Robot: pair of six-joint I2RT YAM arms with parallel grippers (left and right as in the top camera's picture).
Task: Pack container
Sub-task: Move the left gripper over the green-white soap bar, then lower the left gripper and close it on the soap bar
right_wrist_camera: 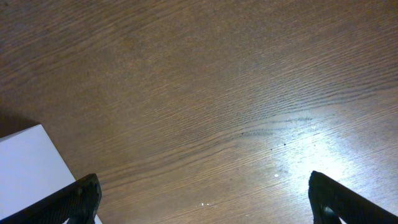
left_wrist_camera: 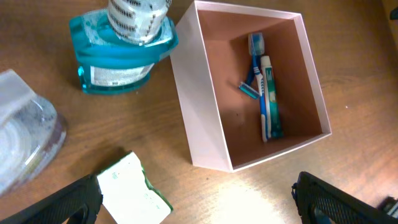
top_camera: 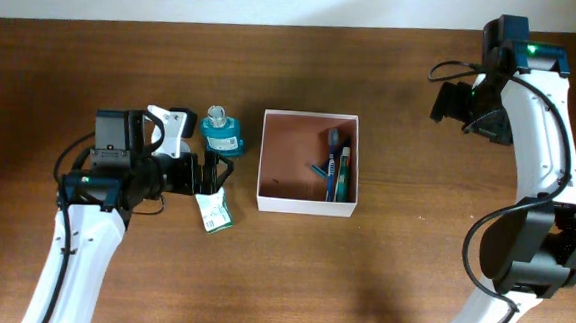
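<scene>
Container [top_camera: 290, 157]: table centre, toiletries [top_camera: 336, 169] along its right wall.
Left gripper [top_camera: 217, 173]: wide, empty, just left of container, between bottle [top_camera: 222, 132] and packet [top_camera: 215, 213].
Right gripper [top_camera: 454, 104]: wide, empty, well right of container.

container [top_camera: 293, 154]: white walls, pinkish-brown inside | bottle [top_camera: 220, 137]: teal (cap [left_wrist_camera: 138, 15] black-white patterned) | table [top_camera: 391, 278]: brown woodgrain

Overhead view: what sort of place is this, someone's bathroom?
Probably a robotics lab or test bench, not a bathroom: a left arm and right arm stand at a wooden table, where a teal bottle sits beside a container holding a toothbrush.
</scene>
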